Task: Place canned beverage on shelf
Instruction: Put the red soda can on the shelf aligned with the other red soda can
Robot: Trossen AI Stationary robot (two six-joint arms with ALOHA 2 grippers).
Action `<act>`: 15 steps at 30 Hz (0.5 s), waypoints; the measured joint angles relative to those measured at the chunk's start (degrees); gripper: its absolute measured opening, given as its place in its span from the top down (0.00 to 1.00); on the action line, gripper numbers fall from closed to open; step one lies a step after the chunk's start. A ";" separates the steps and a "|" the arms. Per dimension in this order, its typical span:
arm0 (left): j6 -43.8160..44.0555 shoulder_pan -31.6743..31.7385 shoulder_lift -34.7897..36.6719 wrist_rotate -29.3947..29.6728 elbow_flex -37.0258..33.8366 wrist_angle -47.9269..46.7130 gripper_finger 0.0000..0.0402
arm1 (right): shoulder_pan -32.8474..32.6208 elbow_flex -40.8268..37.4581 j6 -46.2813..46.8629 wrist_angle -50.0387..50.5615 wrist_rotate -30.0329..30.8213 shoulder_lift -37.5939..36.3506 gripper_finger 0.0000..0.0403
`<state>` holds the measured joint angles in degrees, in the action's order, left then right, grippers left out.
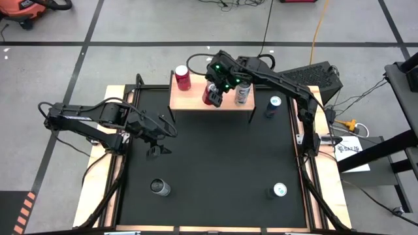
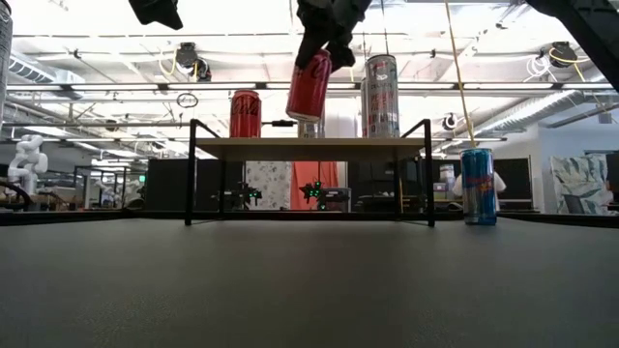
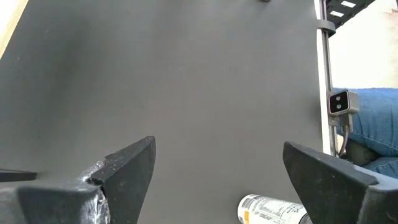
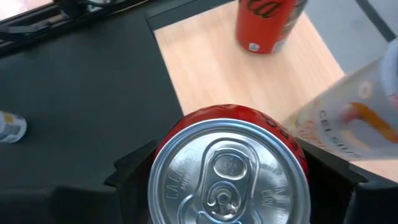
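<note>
Red can (image 4: 229, 167) sat gripped in right end effector (image 1: 213, 91), tilted above shelf (image 1: 192, 99); second red can (image 1: 182, 77) and silver can (image 1: 242, 92) flanked it; left end effector (image 1: 157, 145) gaped wide over tabletop (image 1: 215, 163).

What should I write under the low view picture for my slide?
The right end effector holds a tilted red can above the shelf, between another red can and a tall silver can.

The red aluminium drink can (image 2: 309, 85) with a silver pull-tab top hangs tilted above the front edge of the shelf (image 1: 196, 99), its base not resting on the top. The shelf is a small light-wood platform on thin black metal legs, standing at the far side of the black mat.
</note>
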<state>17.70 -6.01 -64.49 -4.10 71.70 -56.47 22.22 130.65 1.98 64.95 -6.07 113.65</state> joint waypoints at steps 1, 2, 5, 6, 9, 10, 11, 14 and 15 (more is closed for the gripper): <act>0.02 0.00 0.00 0.01 0.00 0.01 0.12 | 0.02 0.00 0.11 0.00 0.13 0.16 0.29; 0.03 -0.01 0.00 0.01 0.00 0.00 0.12 | 0.07 0.00 0.11 0.00 0.07 0.32 0.28; 0.04 -0.01 0.00 0.00 0.00 0.00 0.12 | 0.00 0.00 0.25 0.04 0.05 1.60 0.28; 0.04 -0.01 0.00 0.00 0.00 0.00 0.12 | 0.00 0.00 0.29 0.04 0.04 2.11 0.28; 0.04 -0.01 0.00 0.00 0.00 -0.02 0.12 | -0.04 -0.04 0.28 0.04 0.20 3.49 0.28; 0.06 -0.01 0.00 0.00 0.00 -0.04 0.12 | -0.04 -0.07 0.28 0.07 0.18 3.65 0.28; 0.06 -0.01 0.00 0.00 0.00 -0.04 0.12 | -0.04 -0.07 0.28 0.07 0.22 3.65 0.28; 0.04 -0.01 0.00 0.00 0.00 -0.07 0.12 | -0.03 -0.07 0.15 -0.19 0.31 3.52 0.28; 0.02 -0.01 0.00 0.00 0.02 -0.07 0.12 | 0.06 -0.07 0.15 -0.42 0.41 3.52 0.28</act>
<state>17.72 -6.02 -64.49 -4.10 71.72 -56.53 22.27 130.58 2.13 64.53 -5.65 117.16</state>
